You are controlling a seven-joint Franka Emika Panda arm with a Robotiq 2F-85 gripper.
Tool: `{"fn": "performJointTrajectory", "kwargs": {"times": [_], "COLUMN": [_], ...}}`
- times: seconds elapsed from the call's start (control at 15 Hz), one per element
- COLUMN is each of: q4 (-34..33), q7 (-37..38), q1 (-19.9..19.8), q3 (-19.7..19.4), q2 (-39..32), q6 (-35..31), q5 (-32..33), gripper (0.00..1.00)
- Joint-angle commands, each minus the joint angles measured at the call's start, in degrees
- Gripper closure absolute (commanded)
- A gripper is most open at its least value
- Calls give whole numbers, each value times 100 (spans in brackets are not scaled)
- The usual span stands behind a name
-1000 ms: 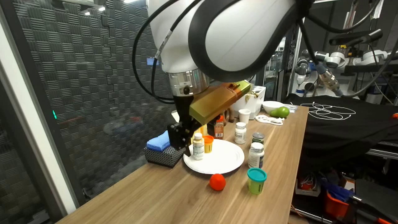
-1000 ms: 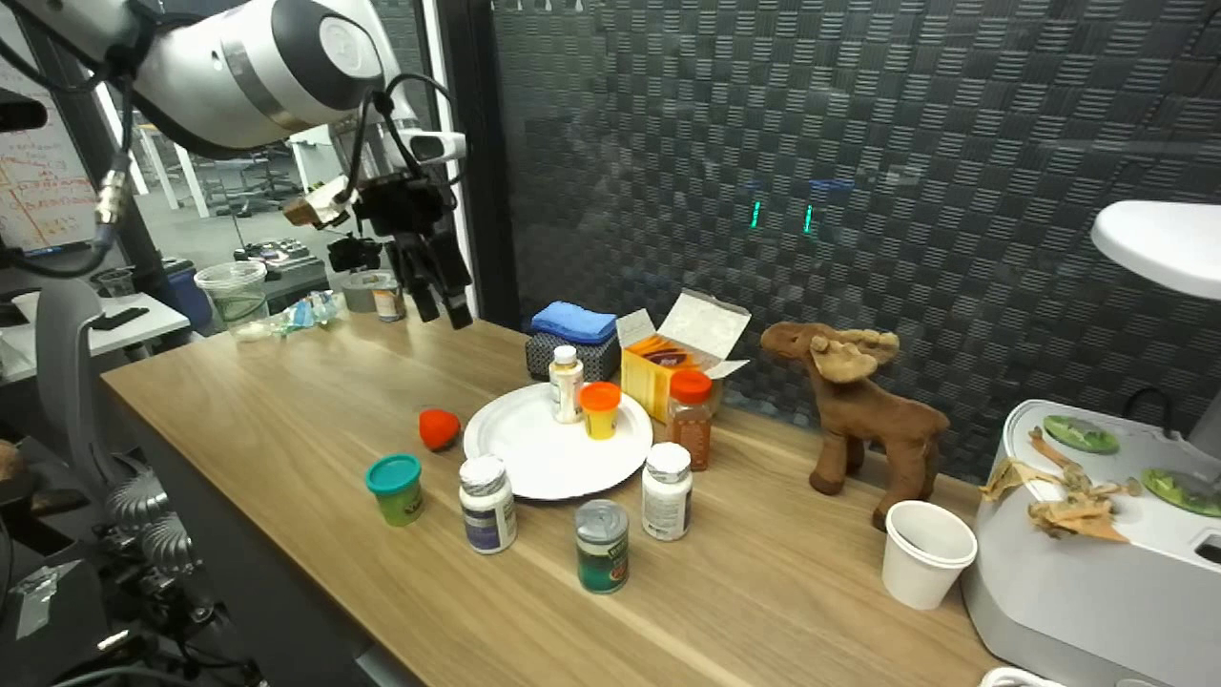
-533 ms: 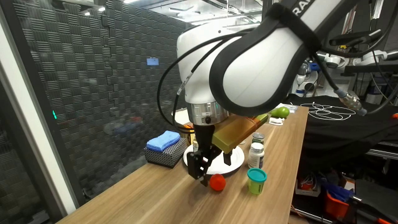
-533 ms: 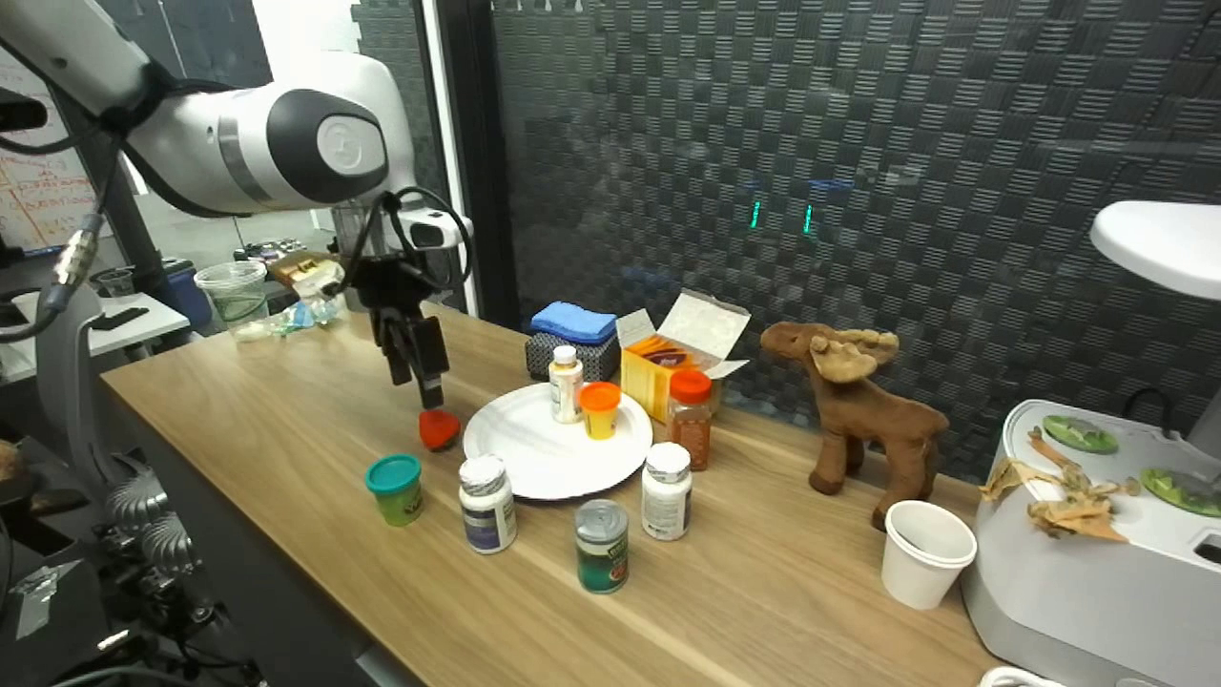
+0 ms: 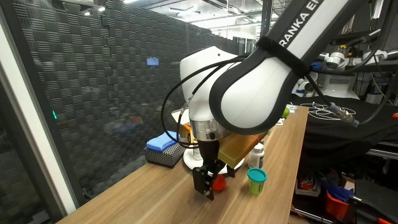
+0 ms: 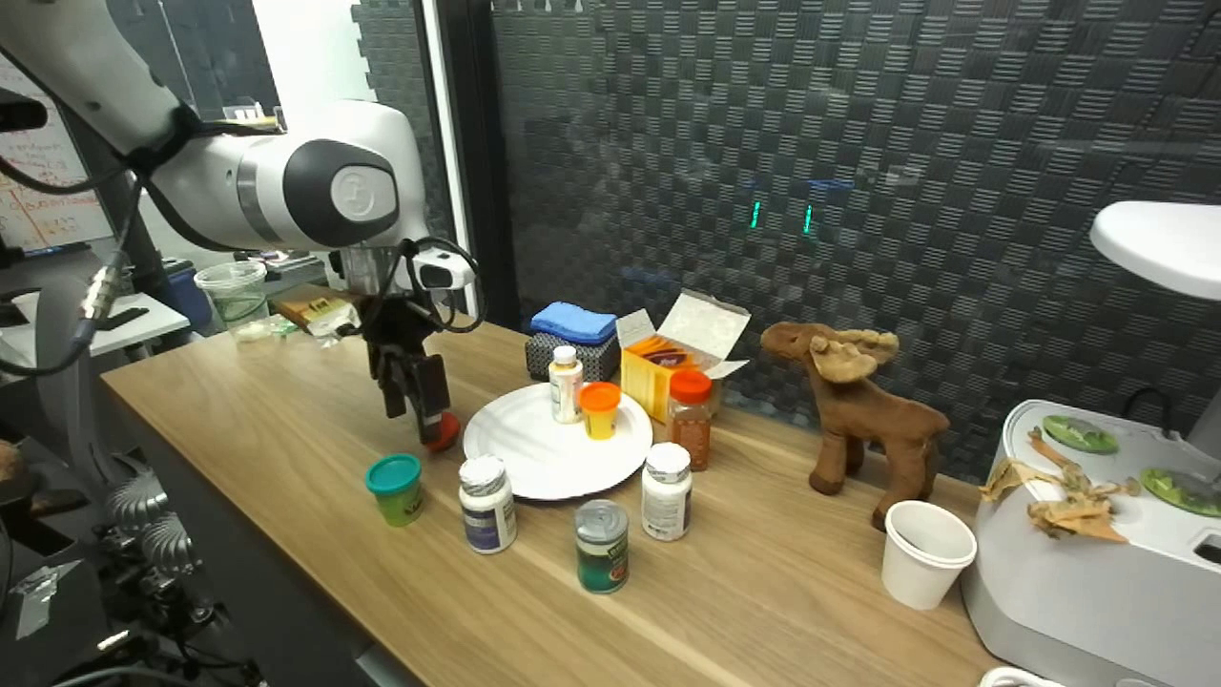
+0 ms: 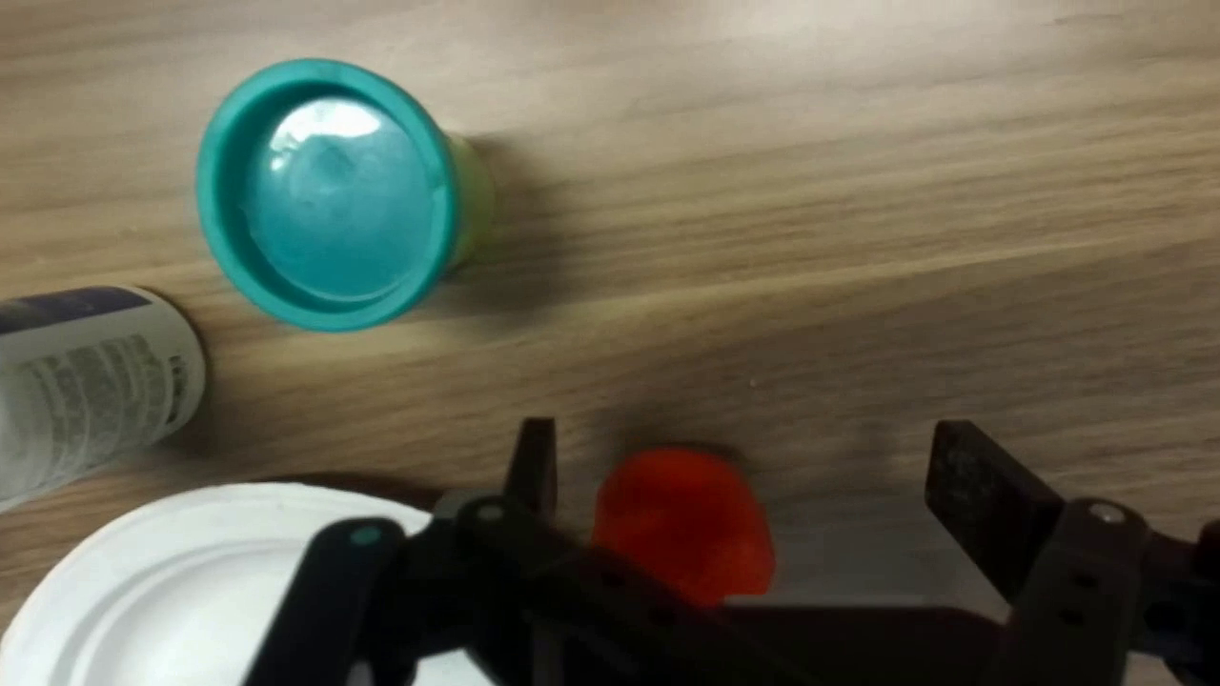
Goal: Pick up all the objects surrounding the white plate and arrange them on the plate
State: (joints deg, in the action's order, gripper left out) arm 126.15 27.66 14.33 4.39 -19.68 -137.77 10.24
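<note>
My gripper [image 7: 743, 467] is open low over the table, its fingers on either side of a small red rounded object [image 7: 681, 519]. In the wrist view that object sits nearer the left finger, a gap showing on each side. The white plate [image 6: 506, 444] bears a white bottle [image 6: 566, 389] and a yellow cup with an orange lid [image 6: 600, 412]. Around the plate stand a teal-lidded green cup [image 6: 395, 490], a purple-labelled white bottle [image 6: 487, 508], a green can [image 6: 602, 549], another white bottle [image 6: 667, 494] and a dark orange-capped bottle [image 6: 690, 425].
Behind the plate are an open yellow-and-white carton [image 6: 649, 382] and a blue block [image 6: 573, 322] on a dark textured box [image 6: 601, 358]. Farther along stand a brown toy moose [image 6: 878, 415], white paper cups [image 6: 925, 558] and a white appliance [image 6: 1078, 592].
My gripper has come down from up beyond the red object until its fingers stand at either side of it. The fingers have stayed open, and the plate and bottles have not moved.
</note>
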Motion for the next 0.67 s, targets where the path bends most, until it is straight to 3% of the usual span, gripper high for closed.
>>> {"fn": "performJointTrajectory", "kwargs": {"times": [0.0, 0.47, 0.6], "q4": [-146, -199, -231], "q7": [301, 1086, 1136], "q1": [175, 389, 381], "q3": [-183, -422, -386], "q2": [-99, 83, 216], "q6": [43, 155, 226], "q5": [220, 847, 861], "gripper": [26, 80, 81]}}
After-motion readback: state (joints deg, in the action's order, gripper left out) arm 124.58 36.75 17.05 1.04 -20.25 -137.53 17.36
